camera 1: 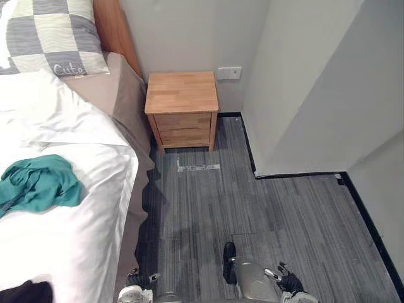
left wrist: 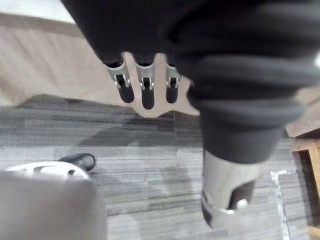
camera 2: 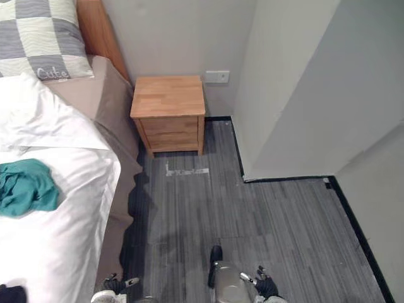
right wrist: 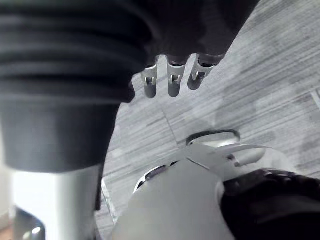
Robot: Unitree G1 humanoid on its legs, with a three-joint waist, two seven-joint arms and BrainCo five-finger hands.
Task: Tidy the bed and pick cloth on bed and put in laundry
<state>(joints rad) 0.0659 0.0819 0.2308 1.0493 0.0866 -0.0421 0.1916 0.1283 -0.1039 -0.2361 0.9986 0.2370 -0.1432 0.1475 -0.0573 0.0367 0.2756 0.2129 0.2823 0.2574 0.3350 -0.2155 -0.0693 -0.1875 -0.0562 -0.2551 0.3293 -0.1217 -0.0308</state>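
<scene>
Your teal cloth (camera 1: 39, 184) lay crumpled on white duvet (camera 1: 69, 246), left in scene, short of bed's right edge. Long axis ran left-right across bed; bulkier end pointed right, left end cut by frame. Checked pillow (camera 1: 50, 35) far; wooden nightstand (camera 1: 182, 107) right of bed. Your left hand (left wrist: 145, 90) hung over grey floor (camera 1: 271, 221) beside bed, fingers straight, empty. Right hand (right wrist: 172, 80) likewise loose, holding nothing.
</scene>
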